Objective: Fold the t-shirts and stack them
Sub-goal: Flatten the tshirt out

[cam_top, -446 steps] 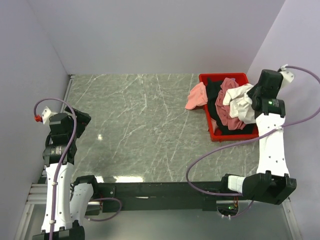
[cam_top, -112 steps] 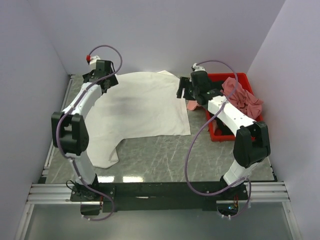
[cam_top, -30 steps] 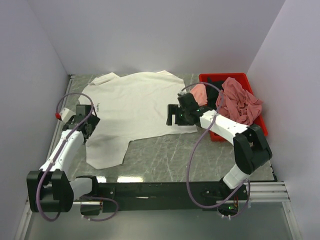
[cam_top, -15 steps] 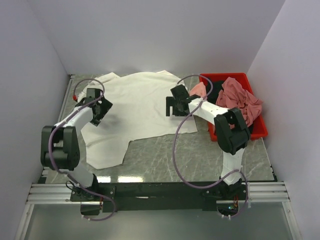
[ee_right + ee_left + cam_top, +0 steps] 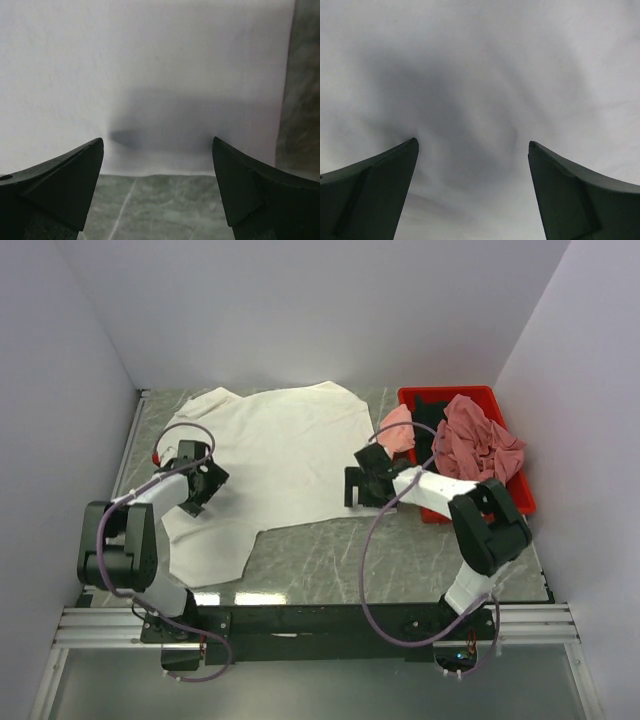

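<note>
Your left gripper (image 5: pixel 472 145) is spread wide over the large white cloth t-shirt (image 5: pixel 280 445), holding nothing. Your right gripper (image 5: pixel 157 141) gapes wide at its hem, also empty.

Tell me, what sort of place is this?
Probably a robot test bench, not a laundry: plain walls box in a marble-look table, the left arm and right arm are bolted at its near edge, and a white t-shirt lies spread beside a red bin of clothes.
</note>
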